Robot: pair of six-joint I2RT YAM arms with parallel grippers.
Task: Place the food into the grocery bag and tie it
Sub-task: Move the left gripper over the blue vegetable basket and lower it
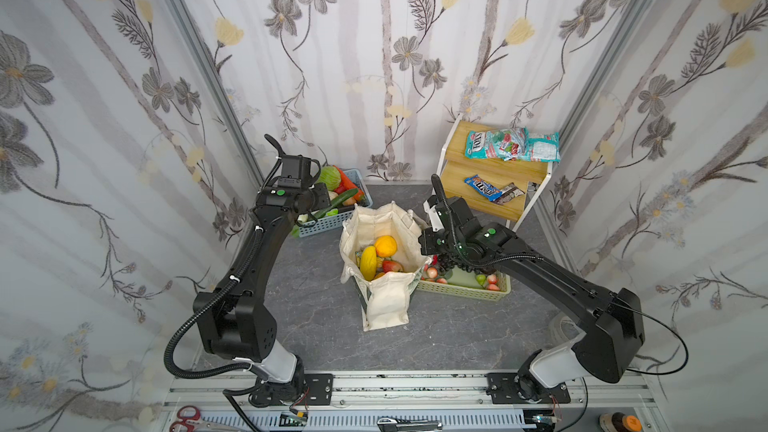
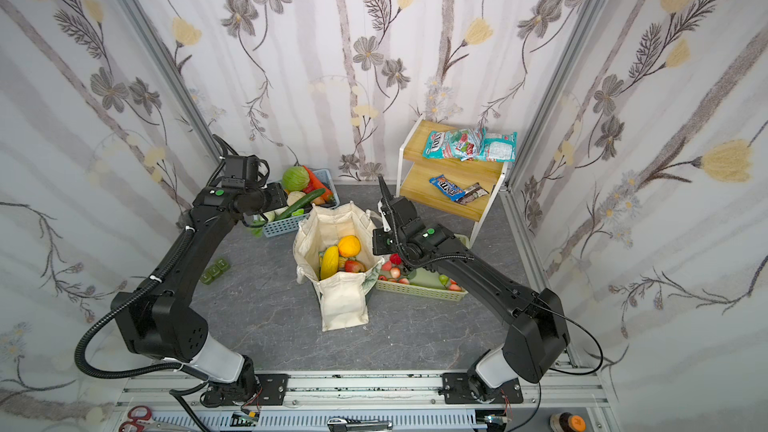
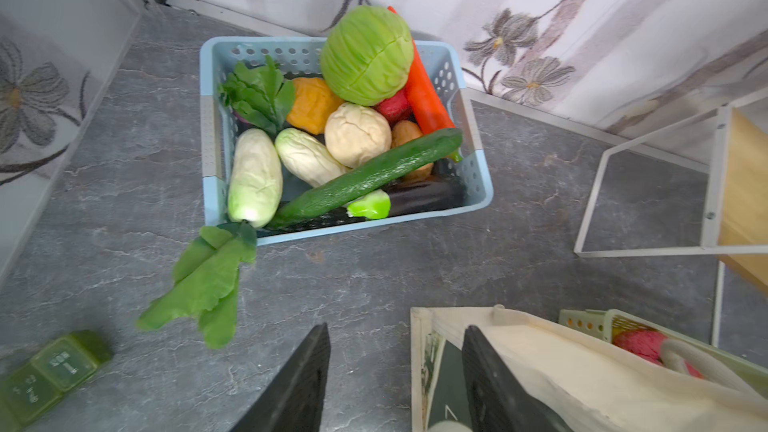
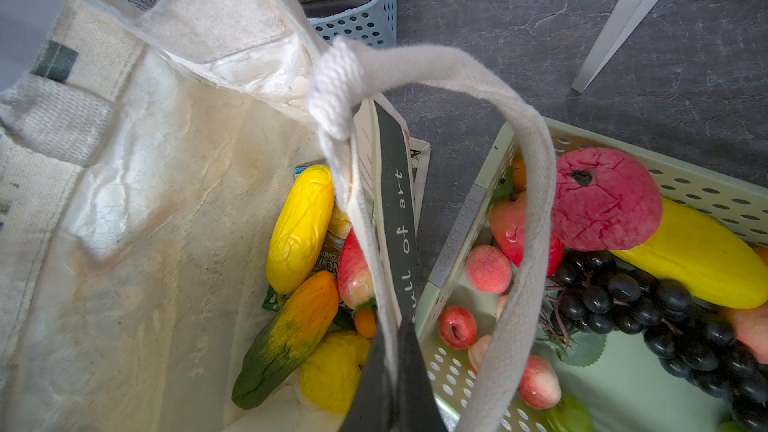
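Left pincer (image 3: pixel 395 380): jaws apart, nothing in them, hanging over bare counter (image 3: pixel 415 268) between the blue basket (image 3: pixel 478 197) and the grocery bag (image 1: pixel 388 301). One finger sits right by the bag's rim.
Right pincer (image 4: pixel 390 384): clamped tight on the bag's loop handle (image 4: pixel 357 218), on the side facing the pale green basket (image 1: pixel 465 293).
Bag: upright mid-counter, with the orange (image 1: pixel 385 245), yellow fruit (image 1: pixel 368 263) and snack packet (image 4: pixel 330 249) already inside.
Not in yet: the pale white-green vegetable (image 3: pixel 254 178), lying in the blue basket toward the counter's far left corner.
Could go wrong: the canvas is floppy, so if the strap slips or gets tugged sideways, I'd bet the mouth folds shut or the whole bag tips. That left finger could also snag the rim.
In the way: the cucumber (image 3: pixel 374 174) lies slantwise, its low end just beside the vegetable. The leaves (image 3: pixel 203 284) trail over the basket edge and might drag.
Around: the rack (image 1: pixel 490 168) of sweets is in the far right corner, and small green blocks (image 3: pixel 54 371) sit toward the left edge.
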